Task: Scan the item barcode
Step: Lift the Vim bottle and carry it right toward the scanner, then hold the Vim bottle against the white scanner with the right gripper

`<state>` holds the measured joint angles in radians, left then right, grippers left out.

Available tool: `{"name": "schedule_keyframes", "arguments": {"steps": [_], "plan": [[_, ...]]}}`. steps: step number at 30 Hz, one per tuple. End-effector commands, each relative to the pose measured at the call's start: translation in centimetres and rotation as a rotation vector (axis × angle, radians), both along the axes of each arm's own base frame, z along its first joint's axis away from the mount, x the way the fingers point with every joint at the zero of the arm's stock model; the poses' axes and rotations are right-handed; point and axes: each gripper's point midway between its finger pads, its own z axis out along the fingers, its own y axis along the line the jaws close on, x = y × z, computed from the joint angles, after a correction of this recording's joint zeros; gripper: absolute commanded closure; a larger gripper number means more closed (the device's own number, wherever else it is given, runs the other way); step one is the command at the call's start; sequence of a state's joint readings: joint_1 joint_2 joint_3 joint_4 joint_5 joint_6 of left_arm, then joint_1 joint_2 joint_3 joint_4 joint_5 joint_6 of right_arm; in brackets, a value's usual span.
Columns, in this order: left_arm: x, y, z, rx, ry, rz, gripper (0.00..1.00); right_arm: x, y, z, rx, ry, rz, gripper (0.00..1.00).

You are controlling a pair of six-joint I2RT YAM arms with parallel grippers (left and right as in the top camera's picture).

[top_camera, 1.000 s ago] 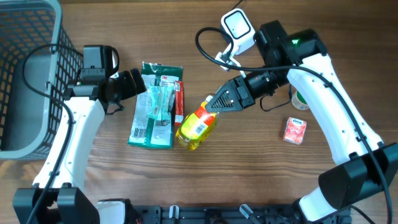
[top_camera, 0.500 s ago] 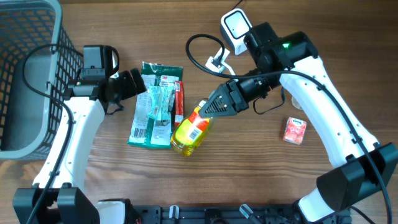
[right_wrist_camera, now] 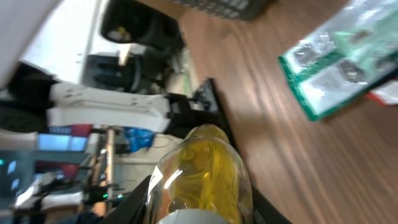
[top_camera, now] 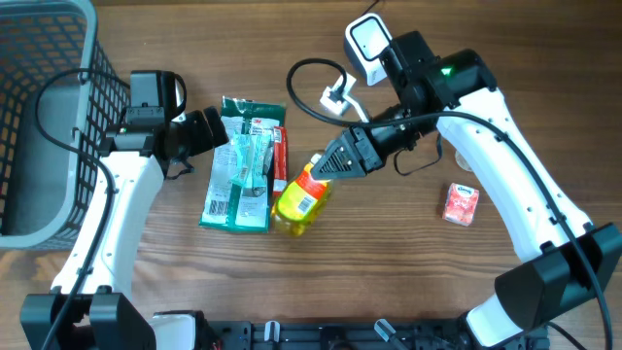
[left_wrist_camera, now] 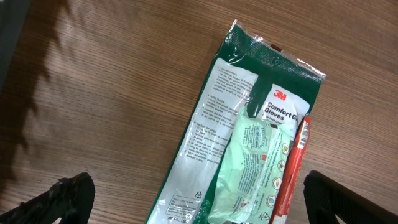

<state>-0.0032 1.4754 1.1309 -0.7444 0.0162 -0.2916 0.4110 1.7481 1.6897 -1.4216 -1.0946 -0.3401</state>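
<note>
Your right gripper [top_camera: 332, 163] is clamped on the neck of the bottle [top_camera: 301, 202], mid-counter. The bottle's long axis runs from the gripper toward the near-left. The scanner [top_camera: 369, 41] lies the other way, at the far edge, nearest this arm. Your left gripper [top_camera: 212, 131] is spread wide, holding nothing.

On the wooden table [top_camera: 389, 277] lie a grey basket [top_camera: 58, 24]; a green glove packet [top_camera: 243, 165]; a pink box [top_camera: 461, 204]; a white scanner [top_camera: 369, 41].
</note>
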Motion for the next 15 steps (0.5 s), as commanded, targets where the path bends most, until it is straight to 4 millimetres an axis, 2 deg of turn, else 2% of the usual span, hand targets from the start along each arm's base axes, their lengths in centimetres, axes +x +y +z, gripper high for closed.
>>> {"name": "schedule_keyframes", "arguments": {"steps": [1,4,6,9,12,15], "plan": [[0.2,0.3,0.4,0.003,-0.012,0.019,0.00,2.1,-1.2,-2.0,-0.205,-0.015,-0.140,0.75],[0.2,0.3,0.4,0.003,-0.012,0.018,0.00,5.3,-3.1,-4.3,-0.418,-0.006,-0.362,0.77],[0.2,0.3,0.4,0.003,-0.012,0.019,0.00,6.7,-4.1,-3.9,-0.461,-0.032,-0.439,0.77],[0.2,0.3,0.4,0.003,-0.012,0.018,0.00,8.5,-5.9,-1.4,-0.520,-0.103,-0.551,0.78],[0.2,0.3,0.4,0.003,-0.012,0.018,0.00,10.3,-7.9,2.3,-0.570,-0.245,-0.661,0.78],[0.2,0.3,0.4,0.003,-0.012,0.019,0.00,12.1,-9.9,3.6,-0.645,-0.361,-0.754,0.78]]}}
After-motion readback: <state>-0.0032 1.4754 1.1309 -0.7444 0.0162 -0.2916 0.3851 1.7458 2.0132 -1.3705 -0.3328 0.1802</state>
